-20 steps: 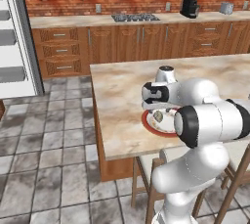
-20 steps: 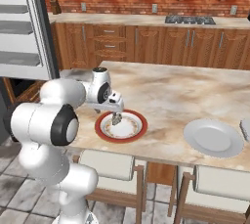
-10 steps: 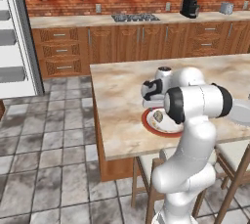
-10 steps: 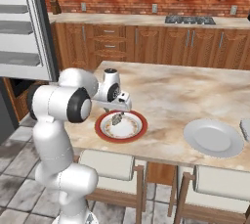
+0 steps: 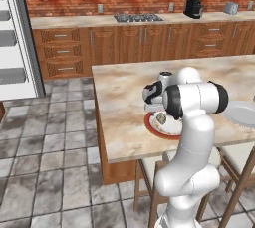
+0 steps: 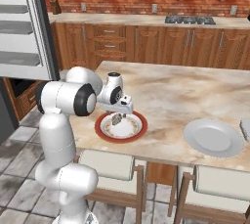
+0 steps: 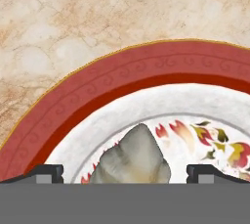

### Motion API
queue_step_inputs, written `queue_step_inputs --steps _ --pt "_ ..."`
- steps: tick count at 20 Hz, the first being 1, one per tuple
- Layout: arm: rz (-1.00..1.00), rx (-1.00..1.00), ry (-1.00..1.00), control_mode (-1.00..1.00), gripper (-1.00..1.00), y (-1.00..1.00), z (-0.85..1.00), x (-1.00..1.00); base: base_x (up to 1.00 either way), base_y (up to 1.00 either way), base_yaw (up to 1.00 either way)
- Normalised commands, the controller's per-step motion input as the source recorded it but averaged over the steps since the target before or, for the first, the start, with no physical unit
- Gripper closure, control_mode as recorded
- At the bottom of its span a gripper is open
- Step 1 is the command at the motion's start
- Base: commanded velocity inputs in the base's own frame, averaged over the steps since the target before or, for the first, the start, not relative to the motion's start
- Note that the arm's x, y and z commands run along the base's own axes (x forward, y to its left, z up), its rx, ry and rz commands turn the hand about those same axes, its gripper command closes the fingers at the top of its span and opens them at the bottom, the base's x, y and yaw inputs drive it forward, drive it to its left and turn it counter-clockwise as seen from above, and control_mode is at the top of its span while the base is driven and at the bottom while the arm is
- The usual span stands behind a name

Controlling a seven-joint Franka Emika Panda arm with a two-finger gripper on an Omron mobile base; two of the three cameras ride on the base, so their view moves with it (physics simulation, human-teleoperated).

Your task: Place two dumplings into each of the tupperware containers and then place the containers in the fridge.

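1. We see the white arm's two-finger gripper [image 6: 118, 116] hanging low over the round red-rimmed plate [image 6: 103, 131], which lies on the marbled beige island counter [image 6: 185, 96] near its front edge.
2. In the hand view the two dark fingertips [image 7: 45, 173] stand wide apart, one at each side of the frame's bottom; nothing is clamped between them.
3. A small lumpy grey-beige dumpling [image 7: 133, 158] lies on the plate's white, flower-painted centre, in the gap between the fingertips and apart from both, a little nearer the right-hand tip as that view shows it.
4. From the left base view the same dumpling [image 5: 161, 118] shows just under the hand, on the plate's [image 5: 153, 128] far half.
5. We cannot tell whether the tips reach down to the dumpling's sides or stop above it.
6. A plain round pale grey plate [image 6: 213, 137] sits well apart to the robot's right on the same counter.
7. The tall fridge [image 6: 22, 27] stands open at far left, grey shelves showing, well apart from the island.
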Motion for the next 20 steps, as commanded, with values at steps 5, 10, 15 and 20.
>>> queue_step_inputs --steps 5,10,15,20 --pt "0.00 0.00 0.00 -1.00 -1.00 0.00 0.00 -0.22 0.00 0.00 0.00" --pt "0.00 0.00 0.00 -1.00 -1.00 0.00 -0.01 -0.27 0.00 0.00 0.00" --pt "0.00 0.00 0.01 -1.00 -1.00 0.00 -0.04 0.08 0.00 0.00 0.00" --pt "0.00 0.00 0.01 -1.00 -1.00 0.00 -0.14 0.16 0.00 0.00 0.00"
